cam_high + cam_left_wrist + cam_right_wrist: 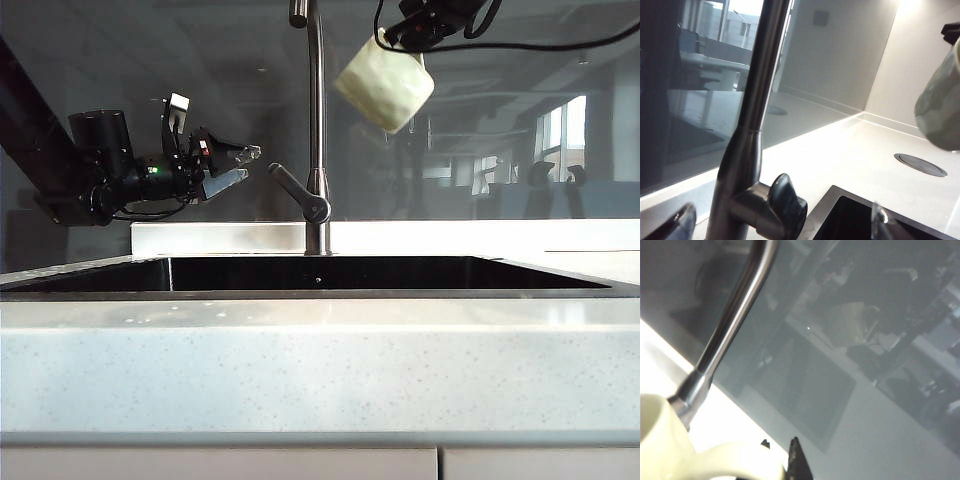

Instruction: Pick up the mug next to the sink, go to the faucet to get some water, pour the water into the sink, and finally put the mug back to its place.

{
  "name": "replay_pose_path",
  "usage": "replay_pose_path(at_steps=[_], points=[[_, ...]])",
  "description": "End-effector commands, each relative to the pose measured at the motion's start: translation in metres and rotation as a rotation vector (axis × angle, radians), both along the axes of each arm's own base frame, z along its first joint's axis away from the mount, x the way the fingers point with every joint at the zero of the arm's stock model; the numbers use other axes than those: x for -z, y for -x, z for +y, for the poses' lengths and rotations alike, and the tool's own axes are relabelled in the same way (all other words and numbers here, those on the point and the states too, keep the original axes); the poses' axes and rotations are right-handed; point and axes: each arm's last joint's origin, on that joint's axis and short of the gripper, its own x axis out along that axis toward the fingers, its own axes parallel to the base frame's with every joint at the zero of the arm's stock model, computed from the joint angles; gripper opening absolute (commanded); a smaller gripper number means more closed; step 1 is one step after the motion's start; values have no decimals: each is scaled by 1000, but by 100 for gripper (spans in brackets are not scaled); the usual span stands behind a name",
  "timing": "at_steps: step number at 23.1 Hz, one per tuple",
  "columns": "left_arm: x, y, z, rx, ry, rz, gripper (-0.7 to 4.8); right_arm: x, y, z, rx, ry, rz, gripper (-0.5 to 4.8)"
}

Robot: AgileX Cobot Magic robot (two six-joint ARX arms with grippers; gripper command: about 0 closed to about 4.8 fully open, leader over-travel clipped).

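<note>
Setting: pale speckled stone countertop point(320, 360) runs across the foreground, with a dark glass wall panel point(200, 60) behind it reflecting a room.
Landmark: tall brushed-steel gooseneck faucet point(317, 120) stands upright at the back edge of the counter, behind the basin; its arch is cut off by the frame's upper edge.
Lever: dark angled handle point(295, 190) juts from the faucet low on its stem, on the side of the left arm; the left wrist view shows it close up point(785, 202).
Sink: wide rectangular basin with dark interior and thin metal rim point(320, 275) lies directly in front of the faucet's foot.
Mug: pale cream-yellow ceramic mug with a faintly faceted surface point(385, 85) hangs tilted in the air beside the faucet's upper stem, high over the sink and apart from the pipe; its handle point(735, 460) fills the near edge of the right wrist view.
Right gripper: black gripper point(425, 25) sits above the mug, beside the faucet's top, jaws closed on the mug's handle side.
Left gripper: black gripper with pale fingers point(235, 168) is level with the lever and just short of it, jaws spread wide, holding nothing.
Water: no stream can be made out at the faucet or in the mug.
</note>
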Motion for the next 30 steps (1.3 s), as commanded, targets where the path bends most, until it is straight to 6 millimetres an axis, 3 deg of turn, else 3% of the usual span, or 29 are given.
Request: replay_pose_path(at_steps=[1,11,23,30], points=[[-6,1,0,3,3,-20,479,-24,10,-2,3,71,-132,-5],[-6,1,-1,4,13,-4,479,-27,14,-5,75,323,-184,-5],[-6,1,-1,3,14,-4,479,-27,23,22,71,678,-268,-5],[-6,1,-1,3,13,-3,479,-26,24,23,95,796,-268,-5]])
